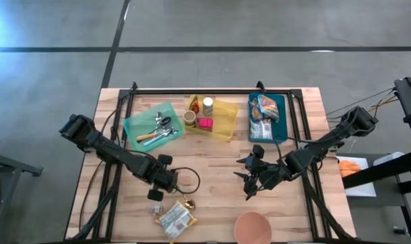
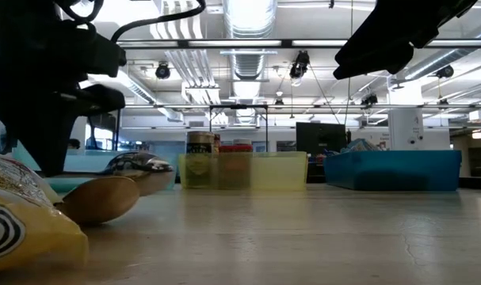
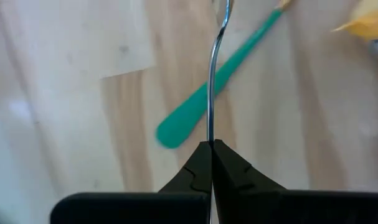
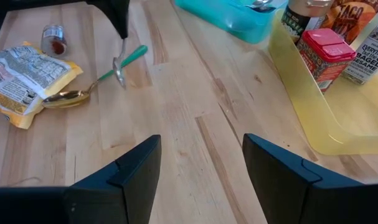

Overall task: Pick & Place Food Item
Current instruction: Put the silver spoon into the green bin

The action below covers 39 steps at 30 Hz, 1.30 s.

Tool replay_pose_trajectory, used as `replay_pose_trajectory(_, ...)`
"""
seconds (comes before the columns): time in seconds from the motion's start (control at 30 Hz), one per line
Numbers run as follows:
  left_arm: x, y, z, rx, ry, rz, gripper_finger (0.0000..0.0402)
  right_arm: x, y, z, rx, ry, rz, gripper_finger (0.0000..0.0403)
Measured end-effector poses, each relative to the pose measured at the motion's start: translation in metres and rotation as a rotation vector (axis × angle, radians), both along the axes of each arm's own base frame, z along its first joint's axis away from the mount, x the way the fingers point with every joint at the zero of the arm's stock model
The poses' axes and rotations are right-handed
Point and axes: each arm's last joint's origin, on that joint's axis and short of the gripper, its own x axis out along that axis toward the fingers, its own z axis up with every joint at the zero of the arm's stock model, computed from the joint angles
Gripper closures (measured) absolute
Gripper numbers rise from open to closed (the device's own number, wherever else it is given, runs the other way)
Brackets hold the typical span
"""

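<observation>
My left gripper (image 3: 212, 146) is shut on a thin silver spoon (image 4: 119, 68) above the table's near-left part (image 1: 158, 192). Under it a green-handled spoon (image 3: 220, 81) lies flat on the wood, and its gold bowl (image 4: 67, 98) touches a yellow food packet (image 4: 23, 71). A small spice jar (image 4: 53, 38) lies beside the packet. Right of centre, my right gripper (image 1: 251, 181) stands open above bare wood, its fingers (image 4: 136, 168) with nothing between them. My left gripper pinches the silver spoon's handle (image 3: 211, 127) between its two shut fingers. The fingers come from above, pointing steeply down. The spoon hangs below them, bowl end down (image 4: 119, 73). I cannot tell whether the bowl touches the table.
Along the far side stand a teal tray of utensils (image 1: 134, 129), a yellow bin (image 1: 225, 122) with jars, and a blue bin (image 1: 281, 115) of food packets. A pink bowl (image 1: 252, 227) sits at the near edge. A black cable loop (image 1: 189, 180) lies by my left gripper.
</observation>
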Motion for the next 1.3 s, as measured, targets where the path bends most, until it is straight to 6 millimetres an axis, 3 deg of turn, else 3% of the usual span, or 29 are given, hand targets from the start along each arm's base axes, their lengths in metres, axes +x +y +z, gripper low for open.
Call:
replay_pose_trajectory(0.37, -0.002, 0.004, 0.008, 0.051, -0.043, 0.071, 0.0401, 0.0, 0.0, 0.0, 0.0, 0.0, 0.0, 0.0179)
replay_pose_trajectory(0.67, -0.021, 0.018, 0.051, 0.081, -0.21, 0.172, 0.0401, 0.0, 0.0, 0.0, 0.0, 0.0, 0.0, 0.0179)
replay_pose_trajectory(0.93, -0.044, 0.052, 0.092, 0.123, -0.354, 0.515, 0.0401, 0.0, 0.0, 0.0, 0.0, 0.0, 0.0, 0.0179)
replay_pose_trajectory(1.3, -0.05, 0.108, 0.097, 0.286, -0.173, 0.653, 0.0401, 0.0, 0.0, 0.0, -0.002, -0.001, 0.002, 0.0179)
